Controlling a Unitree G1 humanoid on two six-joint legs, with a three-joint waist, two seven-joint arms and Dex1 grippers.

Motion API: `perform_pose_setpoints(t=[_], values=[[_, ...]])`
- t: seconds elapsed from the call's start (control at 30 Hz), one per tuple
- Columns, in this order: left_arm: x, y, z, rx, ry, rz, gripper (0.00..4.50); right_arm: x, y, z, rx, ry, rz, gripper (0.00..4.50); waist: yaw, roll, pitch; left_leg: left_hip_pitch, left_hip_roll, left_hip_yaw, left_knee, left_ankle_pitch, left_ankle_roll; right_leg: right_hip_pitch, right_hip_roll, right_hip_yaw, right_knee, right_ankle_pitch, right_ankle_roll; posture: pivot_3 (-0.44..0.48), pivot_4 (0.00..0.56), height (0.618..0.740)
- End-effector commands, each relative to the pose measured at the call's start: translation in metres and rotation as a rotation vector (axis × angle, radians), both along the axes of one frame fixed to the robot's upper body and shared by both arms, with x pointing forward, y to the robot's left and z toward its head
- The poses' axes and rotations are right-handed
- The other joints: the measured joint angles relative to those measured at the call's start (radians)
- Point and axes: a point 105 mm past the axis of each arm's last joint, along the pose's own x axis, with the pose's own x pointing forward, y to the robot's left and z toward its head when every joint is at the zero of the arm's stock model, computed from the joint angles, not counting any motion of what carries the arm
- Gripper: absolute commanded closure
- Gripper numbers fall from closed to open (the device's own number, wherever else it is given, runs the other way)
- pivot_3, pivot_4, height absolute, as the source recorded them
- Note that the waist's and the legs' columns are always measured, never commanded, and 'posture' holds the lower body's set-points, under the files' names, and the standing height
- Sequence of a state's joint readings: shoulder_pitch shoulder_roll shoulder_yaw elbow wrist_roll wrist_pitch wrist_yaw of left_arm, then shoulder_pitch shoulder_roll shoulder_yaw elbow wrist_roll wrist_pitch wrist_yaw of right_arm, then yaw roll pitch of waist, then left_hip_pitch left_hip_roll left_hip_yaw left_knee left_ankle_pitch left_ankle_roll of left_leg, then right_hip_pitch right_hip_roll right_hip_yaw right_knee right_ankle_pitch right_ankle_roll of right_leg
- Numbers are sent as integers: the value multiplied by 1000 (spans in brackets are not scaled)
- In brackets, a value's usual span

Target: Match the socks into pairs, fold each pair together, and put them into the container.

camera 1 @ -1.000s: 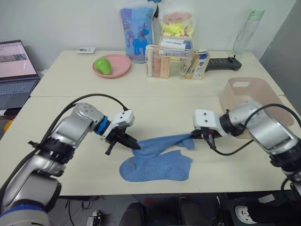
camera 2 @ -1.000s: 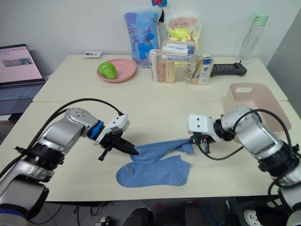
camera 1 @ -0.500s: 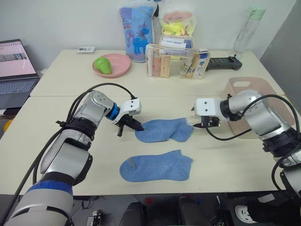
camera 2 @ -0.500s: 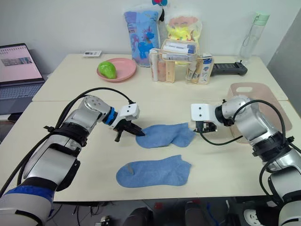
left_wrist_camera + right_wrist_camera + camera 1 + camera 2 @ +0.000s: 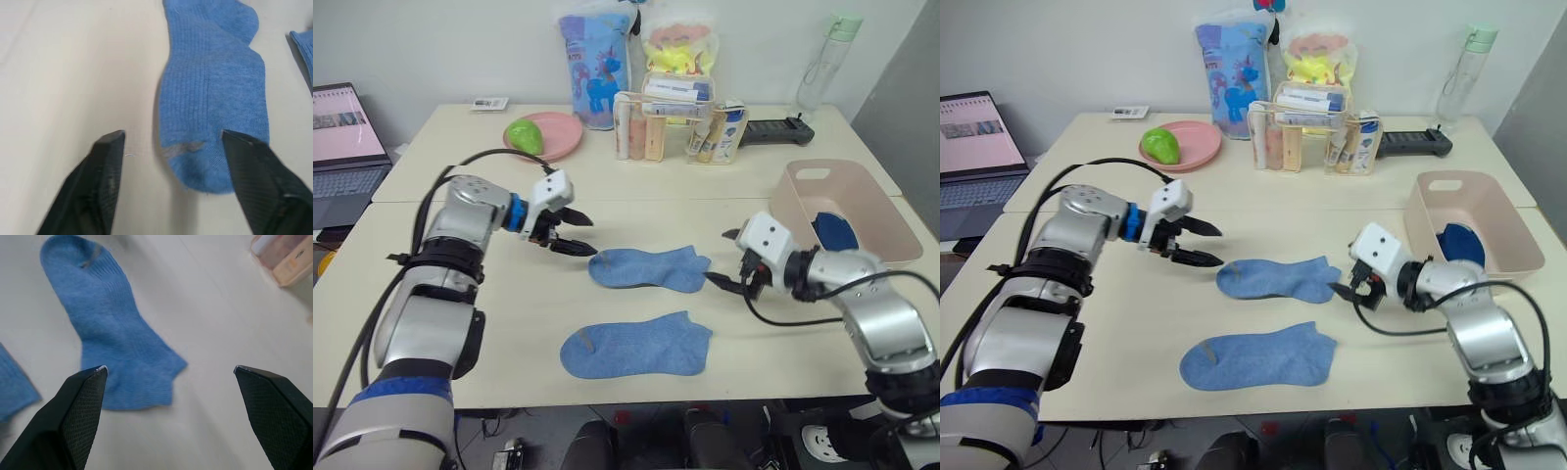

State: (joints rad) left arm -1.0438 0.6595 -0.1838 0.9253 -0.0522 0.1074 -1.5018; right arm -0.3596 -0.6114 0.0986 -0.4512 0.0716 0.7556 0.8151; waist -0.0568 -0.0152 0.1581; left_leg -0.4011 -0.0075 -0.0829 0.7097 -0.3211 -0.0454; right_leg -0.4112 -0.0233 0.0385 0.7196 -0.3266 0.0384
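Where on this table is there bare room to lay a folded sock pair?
Bare tabletop lies left of the near light blue sock, below the left gripper; another strip separates the far light blue sock from the toiletry rack. The back edge is crowded: pink plate, bags, rack. The container already holds a dark sock.

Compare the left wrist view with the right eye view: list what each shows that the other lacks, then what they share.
Left wrist view alone: a close look along the open left gripper, revealing the rib texture and the grey mark near the toe end of the far light blue sock.

Right eye view alone: the container with a dark navy sock inside, the open right gripper, the pink plate, the laptop and the water bottle.

Shared: the far light blue sock, an edge of the near light blue sock, the left gripper and the table.
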Motion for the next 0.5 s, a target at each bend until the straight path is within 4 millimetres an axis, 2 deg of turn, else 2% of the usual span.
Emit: perform_pose_setpoints(t=[0.03,0.1,0.2,0.3,0.4,0.5], values=[[-4,7,16,-184,19,117,16,-5,4,12,72,-74,-69,48,-1,0,0,0,0,0,0,0,0,0,0,0,0,0,0,0,150,703],[-5,10,14,-266,28,214,16,-3,3,6,110,-74,-134,48,0,0,0,0,0,-2,0,0,0,0,0,0,0,0,0,0,150,703],[-15,8,-7,-337,85,345,16,3,3,0,223,-60,-253,48,0,0,-1,0,0,-3,0,0,0,1,0,2,0,0,0,0,150,703],[-30,-9,-28,-391,169,404,16,9,8,-5,319,-26,-327,48,3,0,-1,0,0,-4,0,0,0,1,0,2,0,0,0,0,150,703],[-34,-27,-42,-391,188,441,16,16,16,-16,364,26,-361,48,10,-1,-1,0,0,-4,0,0,0,2,0,2,0,0,0,0,150,703],[-29,-31,-54,-355,185,499,16,25,15,-24,361,40,-404,48,10,-1,-1,1,-1,-3,0,0,0,2,0,2,1,0,0,0,150,703]])
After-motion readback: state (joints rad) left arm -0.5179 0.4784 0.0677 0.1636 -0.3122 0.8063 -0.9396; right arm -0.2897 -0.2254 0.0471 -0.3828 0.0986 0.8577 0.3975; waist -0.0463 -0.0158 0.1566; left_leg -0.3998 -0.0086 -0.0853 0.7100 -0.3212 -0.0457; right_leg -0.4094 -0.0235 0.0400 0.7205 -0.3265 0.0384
